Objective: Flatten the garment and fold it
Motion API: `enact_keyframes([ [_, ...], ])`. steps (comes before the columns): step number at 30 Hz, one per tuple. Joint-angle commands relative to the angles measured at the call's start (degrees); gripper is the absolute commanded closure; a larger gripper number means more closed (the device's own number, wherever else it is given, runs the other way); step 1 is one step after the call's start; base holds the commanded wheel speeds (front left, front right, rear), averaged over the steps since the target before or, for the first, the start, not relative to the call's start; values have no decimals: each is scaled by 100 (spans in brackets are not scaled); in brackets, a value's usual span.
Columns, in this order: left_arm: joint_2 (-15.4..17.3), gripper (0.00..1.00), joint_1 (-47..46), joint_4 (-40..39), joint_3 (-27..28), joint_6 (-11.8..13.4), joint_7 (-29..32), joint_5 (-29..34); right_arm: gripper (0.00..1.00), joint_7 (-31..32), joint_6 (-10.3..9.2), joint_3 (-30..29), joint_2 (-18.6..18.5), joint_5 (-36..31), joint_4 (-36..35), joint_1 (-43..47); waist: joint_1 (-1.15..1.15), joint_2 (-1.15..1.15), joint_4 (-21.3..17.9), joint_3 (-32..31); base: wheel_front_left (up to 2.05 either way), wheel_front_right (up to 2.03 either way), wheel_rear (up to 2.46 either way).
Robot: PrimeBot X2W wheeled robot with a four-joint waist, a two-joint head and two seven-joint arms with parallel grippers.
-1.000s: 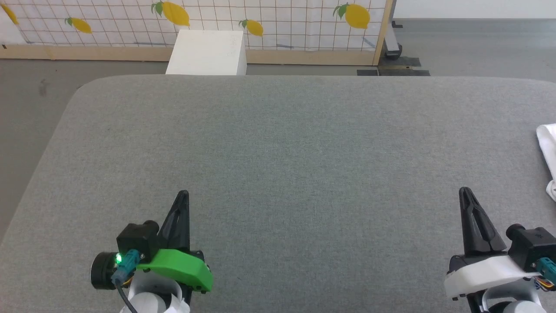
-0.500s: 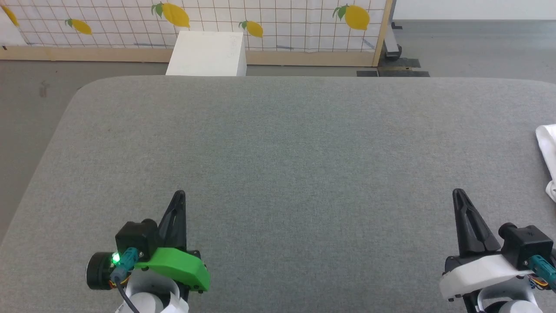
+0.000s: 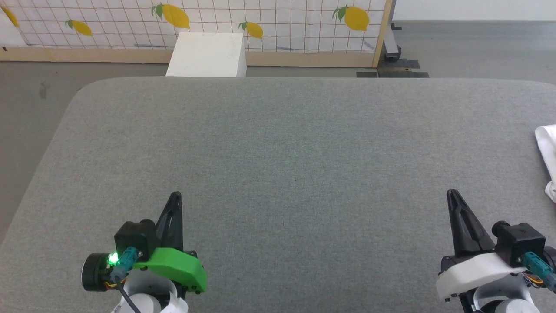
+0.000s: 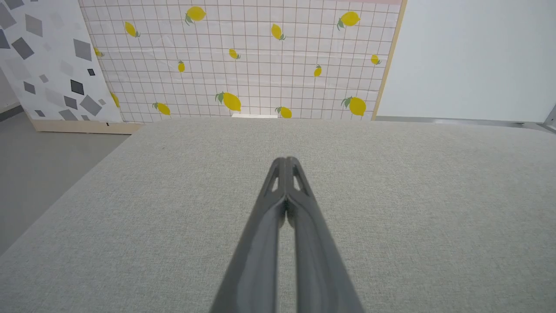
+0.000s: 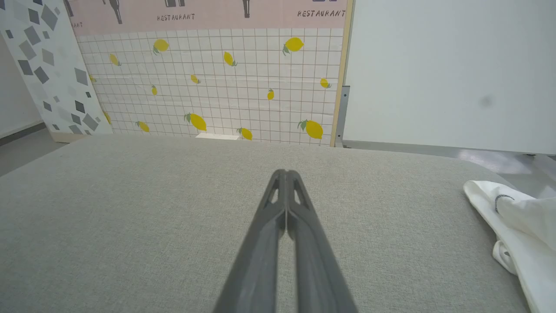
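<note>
At the right edge of the head view, the white thin-fabric garment lay bunched on the grey fabric-covered surface, clear of both grippers, with a dark stitched seam visible on it in the right wrist view. Nearest it, at the lower right, the right gripper had its long dark fingers pressed together on nothing, and at the lower left the left gripper was likewise closed and empty. Beyond the surface's far edge, at the upper middle, a white rectangular box stood before a lemon-printed grid panel.
</note>
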Motion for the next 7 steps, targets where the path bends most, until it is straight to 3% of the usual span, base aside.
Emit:
enact_keyframes([
  [1, -14, 100, 96, -52, 24, 36, 38, 58, 100, 26, -6, 28, 9, -65, 22, -94, 0, 0, 0, -2, 0, 0, 0],
  [7, -15, 100, 115, -102, 52, 57, 108, 122, 100, 80, -6, 63, 10, -96, 26, -107, 0, 0, -2, -9, 0, 0, 0],
])
